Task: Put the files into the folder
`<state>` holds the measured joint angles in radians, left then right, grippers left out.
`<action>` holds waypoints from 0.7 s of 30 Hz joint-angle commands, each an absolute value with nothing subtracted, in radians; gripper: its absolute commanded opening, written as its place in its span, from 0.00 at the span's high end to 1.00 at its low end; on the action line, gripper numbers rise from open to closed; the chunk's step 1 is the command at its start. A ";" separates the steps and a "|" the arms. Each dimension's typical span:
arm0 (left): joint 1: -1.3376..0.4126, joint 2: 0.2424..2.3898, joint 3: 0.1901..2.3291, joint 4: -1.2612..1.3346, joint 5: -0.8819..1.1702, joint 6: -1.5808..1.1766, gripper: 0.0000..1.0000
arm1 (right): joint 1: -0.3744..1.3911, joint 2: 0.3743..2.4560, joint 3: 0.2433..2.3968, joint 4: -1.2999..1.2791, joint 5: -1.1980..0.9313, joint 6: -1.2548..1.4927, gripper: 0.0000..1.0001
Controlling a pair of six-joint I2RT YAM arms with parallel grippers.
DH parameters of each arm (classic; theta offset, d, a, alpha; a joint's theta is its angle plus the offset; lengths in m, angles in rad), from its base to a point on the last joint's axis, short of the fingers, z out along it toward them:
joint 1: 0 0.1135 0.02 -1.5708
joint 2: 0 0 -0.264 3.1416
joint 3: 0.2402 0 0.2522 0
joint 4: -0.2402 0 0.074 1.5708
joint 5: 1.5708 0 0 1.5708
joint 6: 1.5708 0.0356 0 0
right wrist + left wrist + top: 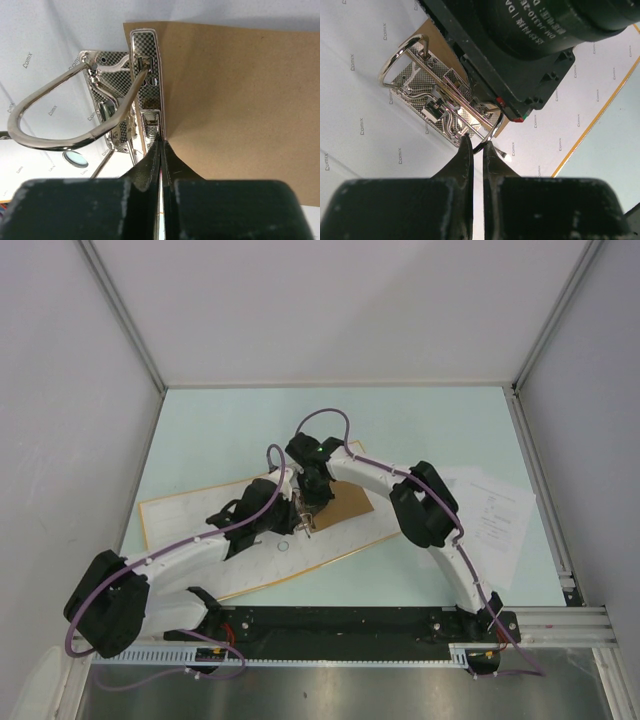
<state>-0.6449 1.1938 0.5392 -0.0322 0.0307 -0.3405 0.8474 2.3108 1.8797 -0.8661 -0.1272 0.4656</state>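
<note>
Pale green tabletop (420, 420), walled on three sides. Folder (180, 515) lying open and flat across the left and middle of it, closer to the near edge than the far, whitish inside facing up, orange-yellow border showing. Files (495, 515) resting by the right edge, well apart from the folder's rings, with neither end effector near them. Both arms reaching in to meet over the middle of the folder.

Judged as the ring-opening step, ahead of any loading. Left end effector (477, 146) pinched together at the nearer arch of the ring clip (435, 100), the thin wire apparently caught between the tips. Right end effector (161, 145) with fingers pressed together at the end of the checkered lever strip (145, 60), just beside a brown card flap (240, 100). Impossible to tell whether gripping metal or merely touching it.

To do it well:
- Brace the clip with one arm and work the lever with the other.
- Lift along the lever's own swing rather than straight up, or risk dragging the whole folder over the tabletop.
- Avoid twisting the thin wire sideways.
- Look for the arches parted fully before going for the files.
- Mind the two wrists, nearly touching here; withdraw one at a time.
</note>
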 commanded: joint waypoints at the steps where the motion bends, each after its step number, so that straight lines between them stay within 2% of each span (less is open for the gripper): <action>1: -0.658 1.189 0.512 -0.094 0.103 -0.462 1.00 | 0.882 2.517 1.825 -0.827 0.012 0.439 0.99; 3: -0.658 1.186 0.511 -0.098 0.103 -0.462 1.00 | 0.887 2.494 1.786 -0.804 0.029 0.439 0.99; 5: -0.660 1.178 0.509 -0.104 0.101 -0.459 1.00 | 0.887 2.464 1.752 -0.734 -0.049 0.428 0.98; 8: -0.658 1.170 0.512 -0.121 0.089 -0.453 1.00 | 0.861 2.363 1.726 -0.648 -0.179 0.429 0.90; 11: -0.660 1.161 0.531 -0.158 0.064 -0.433 1.00 | 0.839 2.215 1.677 -0.525 -0.277 0.436 0.74; 13: -0.658 1.157 0.554 -0.181 0.051 -0.402 1.00 | 0.819 2.137 1.669 -0.493 -0.328 0.425 0.59; 15: -0.660 1.161 0.590 -0.238 0.040 -0.388 1.00 | 0.798 2.106 1.632 -0.437 -0.357 0.404 0.47; 18: -0.658 1.154 0.600 -0.261 0.040 -0.380 1.00 | 0.772 2.124 1.632 -0.385 -0.379 0.397 0.44; 21: -0.658 1.144 0.604 -0.291 0.020 -0.390 1.00 | 0.827 2.151 1.713 -0.451 -0.214 0.393 0.43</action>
<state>-0.6468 1.1687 0.5766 -0.1497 0.0109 -0.3153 0.7883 2.1540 1.6276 -0.4900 -0.3218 0.4137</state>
